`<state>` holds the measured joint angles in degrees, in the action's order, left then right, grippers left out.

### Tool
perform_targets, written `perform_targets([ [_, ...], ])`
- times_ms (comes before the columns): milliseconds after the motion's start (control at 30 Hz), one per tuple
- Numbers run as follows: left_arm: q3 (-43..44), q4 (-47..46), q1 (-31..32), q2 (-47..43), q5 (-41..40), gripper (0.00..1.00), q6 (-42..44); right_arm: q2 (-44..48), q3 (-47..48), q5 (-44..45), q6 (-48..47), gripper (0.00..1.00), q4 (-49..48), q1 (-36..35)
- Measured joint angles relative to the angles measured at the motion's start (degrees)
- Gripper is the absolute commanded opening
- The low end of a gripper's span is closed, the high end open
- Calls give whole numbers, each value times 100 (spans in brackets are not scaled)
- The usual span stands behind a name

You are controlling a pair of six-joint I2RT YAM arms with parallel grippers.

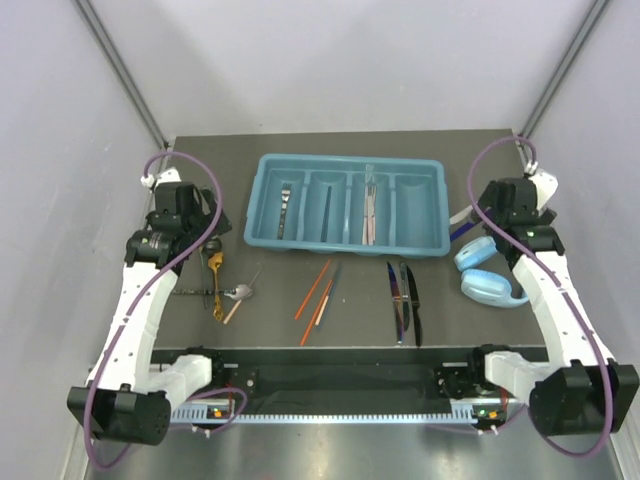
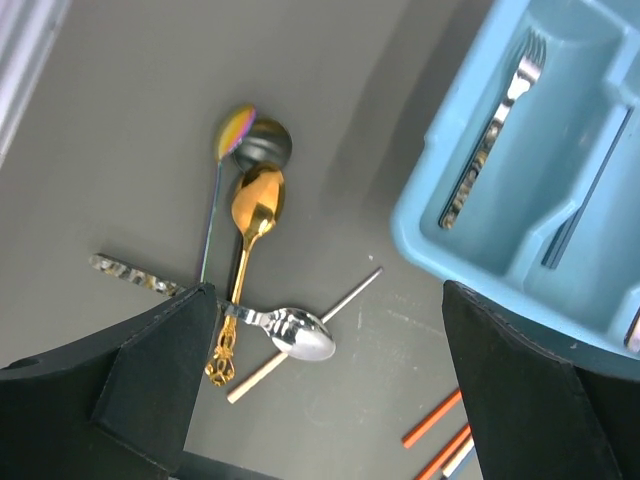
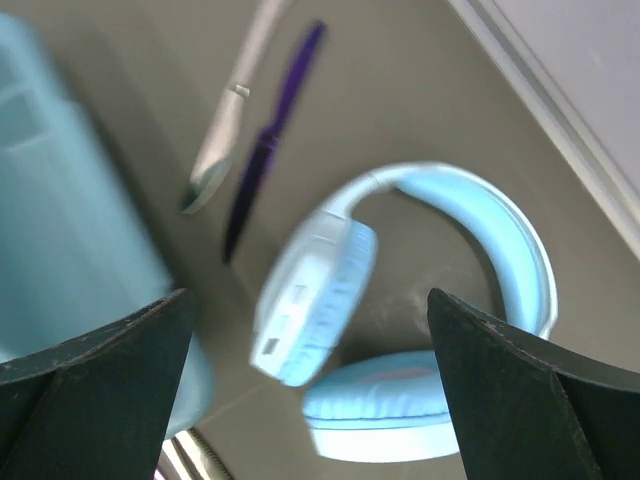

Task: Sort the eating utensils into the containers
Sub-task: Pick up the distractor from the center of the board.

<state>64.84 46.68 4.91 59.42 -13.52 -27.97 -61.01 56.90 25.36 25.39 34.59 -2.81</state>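
Observation:
The teal tray [image 1: 345, 161] stands at the back middle. It holds a silver fork [image 1: 284, 208], a dark knife [image 1: 329, 212] and pale chopsticks [image 1: 370, 215] in separate compartments. On the table lie a gold spoon [image 1: 215, 278], a silver spoon [image 1: 241, 292], orange chopsticks [image 1: 318, 290] and dark knives [image 1: 404, 295]. My left gripper [image 1: 207, 238] is open and empty above the spoons: the gold spoon [image 2: 256, 205], the silver spoon [image 2: 300, 336] and an iridescent spoon [image 2: 233, 128]. My right gripper [image 1: 492, 225] is open and empty over the headphones [image 3: 420, 300], with a purple knife [image 3: 268, 145] beyond.
Light blue headphones [image 1: 487, 275] lie right of the tray. A thin stick [image 2: 345, 302] crosses under the silver spoon. A pale utensil [image 3: 222, 135] lies beside the purple knife. The tray's corner [image 2: 420, 232] is close to my left gripper. Walls enclose the table.

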Motion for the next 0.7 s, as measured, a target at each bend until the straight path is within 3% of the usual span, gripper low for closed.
perform_targets([
  [300,-232,-7,0,-4,111,99,2,52,-1008,-570,728,100,-9,1829],
  [700,-374,-46,0,-22,345,99,-22,-278,-1008,-1517,1572,100,-389,2651],
])
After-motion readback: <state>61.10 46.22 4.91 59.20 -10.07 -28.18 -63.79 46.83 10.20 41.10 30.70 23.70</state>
